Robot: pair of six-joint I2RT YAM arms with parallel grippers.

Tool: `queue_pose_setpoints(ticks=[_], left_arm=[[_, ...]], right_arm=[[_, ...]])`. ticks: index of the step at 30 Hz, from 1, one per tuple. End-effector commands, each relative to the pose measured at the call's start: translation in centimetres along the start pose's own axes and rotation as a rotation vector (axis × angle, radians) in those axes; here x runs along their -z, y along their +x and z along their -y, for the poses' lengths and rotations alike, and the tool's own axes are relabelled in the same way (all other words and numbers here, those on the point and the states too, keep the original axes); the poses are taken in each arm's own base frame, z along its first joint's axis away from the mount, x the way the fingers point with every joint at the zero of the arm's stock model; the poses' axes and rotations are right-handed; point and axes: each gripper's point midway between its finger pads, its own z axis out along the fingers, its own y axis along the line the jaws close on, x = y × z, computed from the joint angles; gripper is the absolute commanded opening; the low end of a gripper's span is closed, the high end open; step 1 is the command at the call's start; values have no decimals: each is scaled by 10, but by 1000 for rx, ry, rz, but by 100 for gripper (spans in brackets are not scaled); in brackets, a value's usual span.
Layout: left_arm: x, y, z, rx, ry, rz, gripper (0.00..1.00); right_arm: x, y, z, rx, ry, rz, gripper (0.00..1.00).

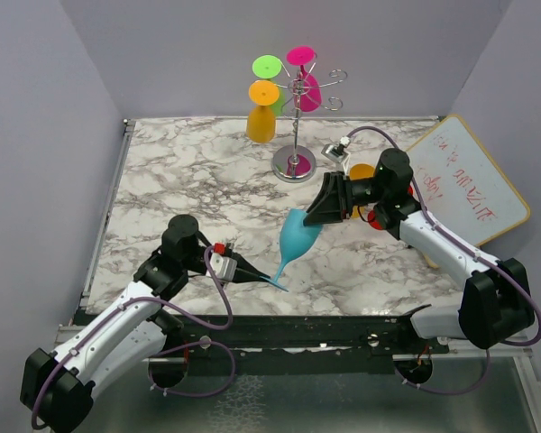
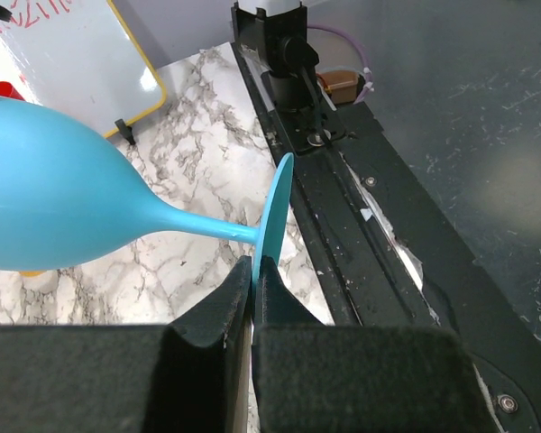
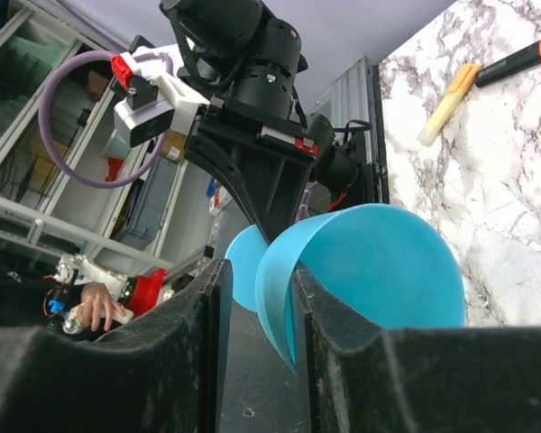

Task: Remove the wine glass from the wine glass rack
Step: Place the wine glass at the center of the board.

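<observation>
Low in the centre of the top view, the blue wine glass (image 1: 298, 242) is held tilted above the marble counter (image 1: 180, 180). It is well apart from the wine glass rack (image 1: 295, 135) at upper centre, where 3 other glasses (image 1: 263, 113) hang. The left hand (image 1: 270, 276) is pinching the edge of the glass's foot. The right hand (image 1: 312, 219) straddles the bowl's rim, with 1 finger against the wall and a slit beside the other. I cannot tell whether it grips. A whiteboard (image 1: 473, 185) sits at the right edge.
</observation>
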Motion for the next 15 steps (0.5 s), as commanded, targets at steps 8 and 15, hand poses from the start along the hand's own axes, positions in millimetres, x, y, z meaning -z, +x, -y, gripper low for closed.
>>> queue_pose_setpoints(ticks=[8,15], left_arm=[[2,-7,-9,-64,-40,-7,0],[1,-5,-11,-76,-40,-10,0]], right_arm=[[1,11,-35,94,-92,-71,26],[0,19,-45,127,-110,-98,10]])
